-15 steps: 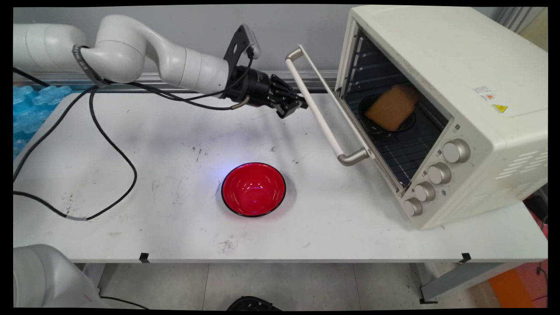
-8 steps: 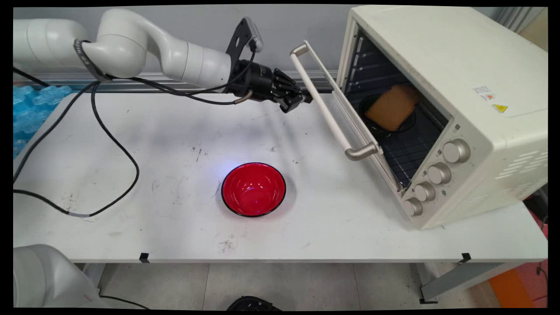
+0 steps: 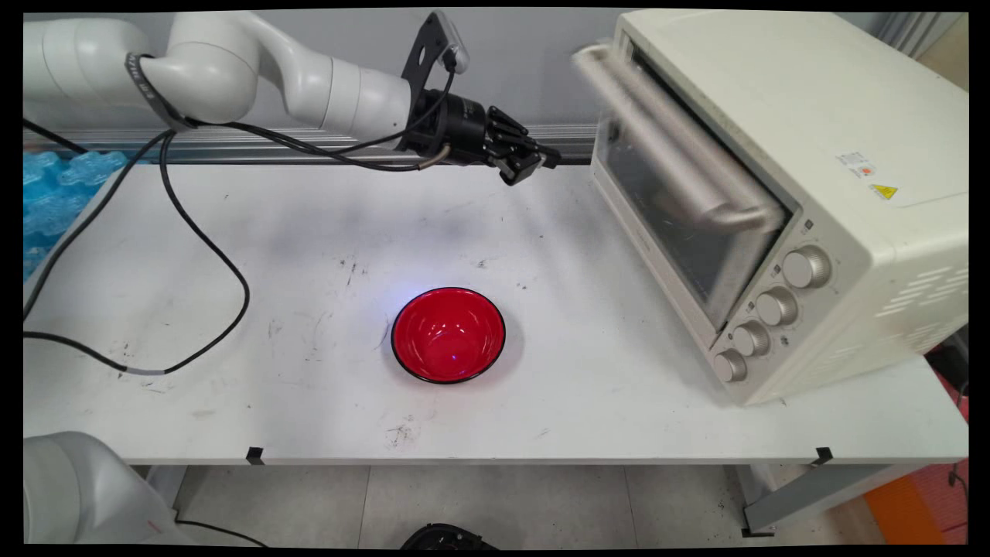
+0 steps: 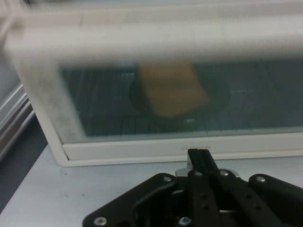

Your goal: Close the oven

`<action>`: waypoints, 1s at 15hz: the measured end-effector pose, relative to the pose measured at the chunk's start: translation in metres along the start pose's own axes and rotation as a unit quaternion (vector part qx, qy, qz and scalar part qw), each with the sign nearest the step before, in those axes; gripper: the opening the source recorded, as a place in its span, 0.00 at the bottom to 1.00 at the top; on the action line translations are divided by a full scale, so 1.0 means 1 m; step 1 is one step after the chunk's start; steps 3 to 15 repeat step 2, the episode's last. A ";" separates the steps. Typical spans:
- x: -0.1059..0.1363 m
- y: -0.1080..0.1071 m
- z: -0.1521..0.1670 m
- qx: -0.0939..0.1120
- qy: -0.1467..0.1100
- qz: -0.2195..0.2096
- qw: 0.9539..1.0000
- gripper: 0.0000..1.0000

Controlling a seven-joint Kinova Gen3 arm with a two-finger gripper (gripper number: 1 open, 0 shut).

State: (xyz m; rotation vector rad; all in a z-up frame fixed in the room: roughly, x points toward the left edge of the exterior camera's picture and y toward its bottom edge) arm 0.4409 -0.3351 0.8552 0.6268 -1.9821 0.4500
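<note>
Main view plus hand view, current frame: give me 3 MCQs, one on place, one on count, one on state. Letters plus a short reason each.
1. Where does the red bowl sit?
A. inside the oven
B. on the table, left of the oven, nearer the front edge
C. in the gripper

2. How many knobs show on the oven's front panel?
A. two
B. four
C. six

3. What state is the oven door in?
A. closed or all but closed against the oven
C. removed
B. lying flat open

Answers: 1 B, the bowl stands alone on the white table, apart from the oven and the gripper. 2 B, four knobs run down the panel. 3 A, the door is up against the front, with the brown slab seen through its glass.
</note>
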 end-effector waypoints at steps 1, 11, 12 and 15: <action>0.001 0.000 -0.001 0.000 0.000 -0.001 1.000 0.00; 0.003 0.000 -0.002 0.001 0.000 -0.002 1.000 0.00; 0.003 0.000 -0.002 0.001 0.000 -0.002 1.000 0.00; 0.003 0.000 -0.002 0.001 0.000 -0.002 1.000 0.00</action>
